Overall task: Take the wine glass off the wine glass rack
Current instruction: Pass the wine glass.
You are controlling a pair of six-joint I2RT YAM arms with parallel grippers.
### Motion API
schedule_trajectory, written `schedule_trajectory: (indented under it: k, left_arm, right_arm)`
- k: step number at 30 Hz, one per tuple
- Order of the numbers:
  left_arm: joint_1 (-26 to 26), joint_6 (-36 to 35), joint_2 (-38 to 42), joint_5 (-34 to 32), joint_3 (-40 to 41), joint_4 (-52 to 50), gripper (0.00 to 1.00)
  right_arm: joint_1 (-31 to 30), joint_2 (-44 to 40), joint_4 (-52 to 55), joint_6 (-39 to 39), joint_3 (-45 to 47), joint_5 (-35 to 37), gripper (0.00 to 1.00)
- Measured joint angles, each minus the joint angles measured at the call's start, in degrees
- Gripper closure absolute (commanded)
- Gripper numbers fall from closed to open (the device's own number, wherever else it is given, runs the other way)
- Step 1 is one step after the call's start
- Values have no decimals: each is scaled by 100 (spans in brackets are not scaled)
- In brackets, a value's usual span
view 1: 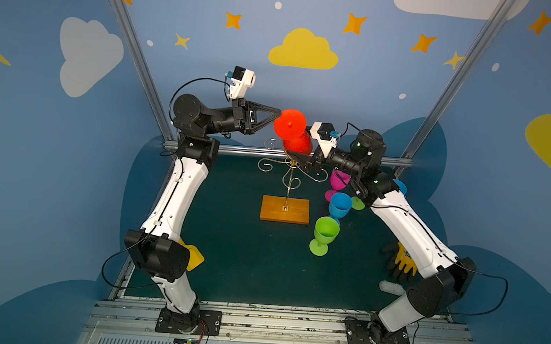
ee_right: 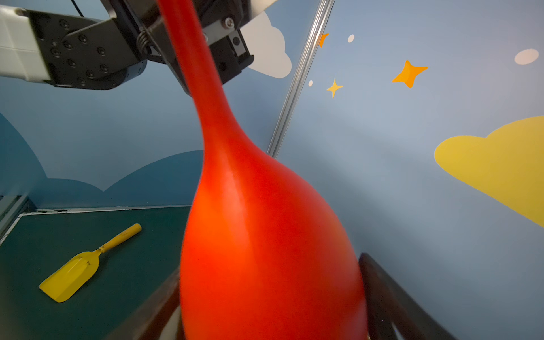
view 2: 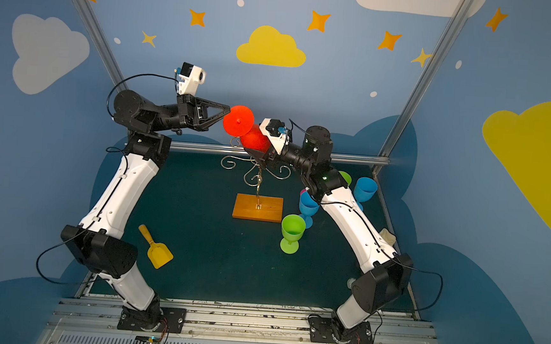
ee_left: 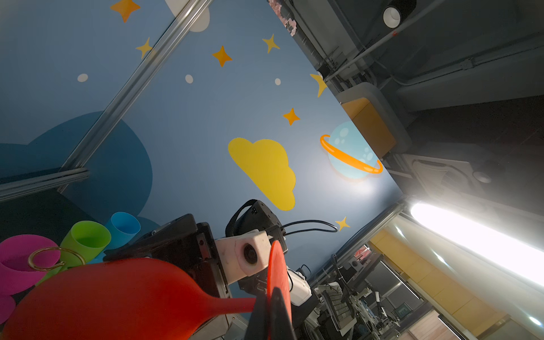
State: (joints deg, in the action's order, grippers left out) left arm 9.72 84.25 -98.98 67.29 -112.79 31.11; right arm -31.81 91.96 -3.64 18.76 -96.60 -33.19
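The red wine glass [view 1: 290,124] hangs tilted in the air, foot uppermost, above the gold curled arms of the wine glass rack [view 1: 289,180]. No rack wire shows around its stem in the wrist views. My left gripper [view 1: 280,113] is shut on the edge of the foot disc [ee_left: 276,265]. From the other side my right gripper [view 1: 297,149] reaches in, and its dark fingers [ee_right: 379,288] lie against both sides of the bowl [ee_right: 265,235]. One gold curl [ee_left: 44,259] sits just beside the bowl. The rack's wooden base [view 2: 257,208] rests on the green mat.
Right of the rack stand a pink glass [view 1: 338,180], a blue glass [view 1: 340,205] and a green glass [view 1: 324,232], with another blue glass [view 2: 365,189] further back. A yellow scoop [view 2: 156,249] lies at the front left. A yellow glove [view 1: 405,260] and a white brush [view 1: 391,287] lie under my right arm.
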Motion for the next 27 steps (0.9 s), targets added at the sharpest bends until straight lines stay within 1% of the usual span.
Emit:
schedule_trajectory:
  k: [5,7,8,11,12,14,17,19,21,24,26,27]
  left_arm:
    - [-2,-68,0,-15,-2,-70,97]
    - [-7,-179,0,-24,-4,-168,96]
    - [-7,-212,0,-31,-4,-203,91]
    - [-35,-367,-4,-50,-61,-284,59]
    - [-44,-387,-4,-63,-96,-299,50]
    - [-94,-496,-4,-109,-181,-328,45]
    - [-240,-861,11,-221,-205,-457,40]
    - [-345,-1300,44,-350,-149,-658,39]
    - [-426,-1971,142,-544,26,-964,39]
    - [-452,-3309,466,-962,629,-1318,41]
    - [-372,-4395,807,-1296,1305,-1342,41]
    - [-330,-4776,922,-1405,1554,-1292,41]
  right_arm:
    - [-46,-11,92,-79,2,85,44]
    - [-72,-57,149,-105,35,136,47]
    - [-81,-94,177,-118,70,170,48]
    - [-129,-267,328,-208,201,328,50]
    - [-144,-313,400,-225,225,367,50]
    - [-157,-470,570,-306,297,492,51]
    - [-168,-710,887,-470,363,673,52]
    - [-168,-879,1167,-601,372,800,54]
    - [-168,-1038,1482,-730,358,933,55]
    - [-168,-1158,2173,-975,131,1147,56]
    - [-168,-1152,2695,-1169,-146,1285,57]
    - [-168,-1141,2924,-1239,-275,1327,57]
